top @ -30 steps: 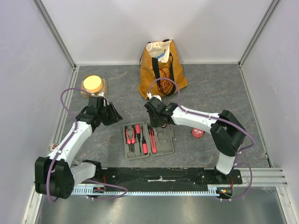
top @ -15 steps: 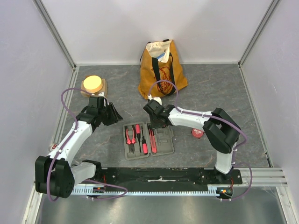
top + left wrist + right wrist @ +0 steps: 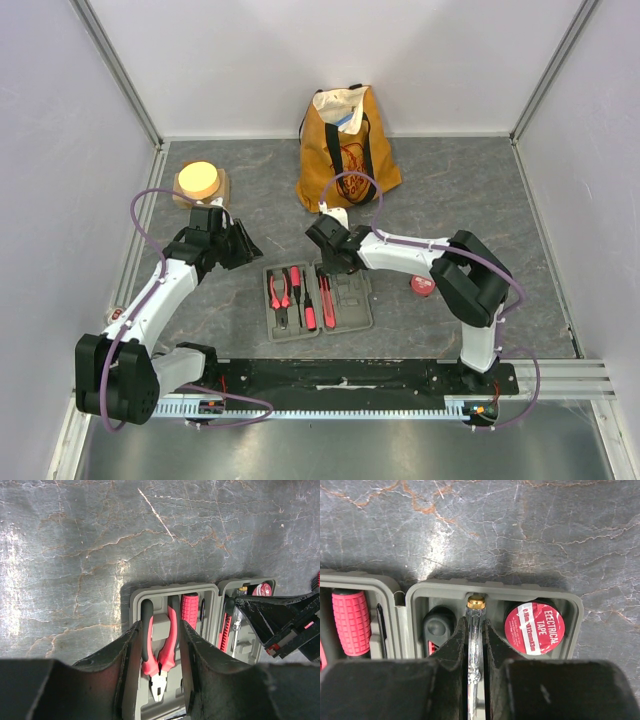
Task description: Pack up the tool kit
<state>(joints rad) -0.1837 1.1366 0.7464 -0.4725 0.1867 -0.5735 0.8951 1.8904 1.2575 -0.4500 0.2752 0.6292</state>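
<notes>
Case [image 3: 352,312] lies open flat. Right gripper [image 3: 474,622] over case's right half, jaws tight either side of clear tester screwdriver [image 3: 473,650]; cannot tell whether pinched or freed. Risk: tester not seated in slot beside tape roll [image 3: 534,628], lifts with fingers or rides proud, blocks lid. Left gripper [image 3: 160,625] above table off case's back left corner, jaws apart, empty. Red round item [image 3: 423,285] right of case, unpacked.

Grey hinged case [image 3: 490,586], open and flat; red-black pliers [image 3: 160,650], screwdriver [image 3: 190,611], tape [image 3: 535,628] slotted inside.
</notes>
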